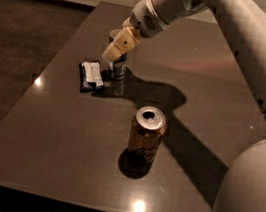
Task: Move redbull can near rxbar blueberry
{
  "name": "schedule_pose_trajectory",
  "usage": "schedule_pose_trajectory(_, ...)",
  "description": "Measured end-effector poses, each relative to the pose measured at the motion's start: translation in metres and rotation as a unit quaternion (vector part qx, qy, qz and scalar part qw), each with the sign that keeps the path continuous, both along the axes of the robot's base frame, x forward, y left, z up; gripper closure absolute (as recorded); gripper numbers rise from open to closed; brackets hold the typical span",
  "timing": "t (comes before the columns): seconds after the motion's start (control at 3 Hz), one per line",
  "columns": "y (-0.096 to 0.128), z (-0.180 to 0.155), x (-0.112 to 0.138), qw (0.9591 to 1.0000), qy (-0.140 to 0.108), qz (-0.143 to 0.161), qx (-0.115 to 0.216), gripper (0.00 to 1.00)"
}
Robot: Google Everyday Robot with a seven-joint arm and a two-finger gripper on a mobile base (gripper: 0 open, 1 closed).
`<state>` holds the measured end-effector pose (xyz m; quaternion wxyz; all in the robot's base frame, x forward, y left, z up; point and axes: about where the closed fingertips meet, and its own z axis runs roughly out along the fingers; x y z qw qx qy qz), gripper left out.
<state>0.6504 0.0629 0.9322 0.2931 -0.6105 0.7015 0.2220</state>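
The redbull can (118,68), slim and silver-blue, stands upright at the table's far left, and my gripper (118,46) is open around its upper part from above, hiding its top. The can's base is on the tabletop. The rxbar blueberry (91,76), a flat dark-blue bar with a white label, lies on the table just left of the can, a small gap apart.
A wider gold/orange can (147,133) stands upright nearer the front middle of the dark table (41,138). My white arm reaches in from the upper right and casts a shadow across the table. The table's left edge is close to the bar.
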Motion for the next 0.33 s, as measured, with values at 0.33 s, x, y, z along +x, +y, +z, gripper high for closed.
schedule_pose_trajectory(0.33, 0.0001, -0.0001, 0.0000, 1.0000, 0.000, 0.000, 0.000, 0.00)
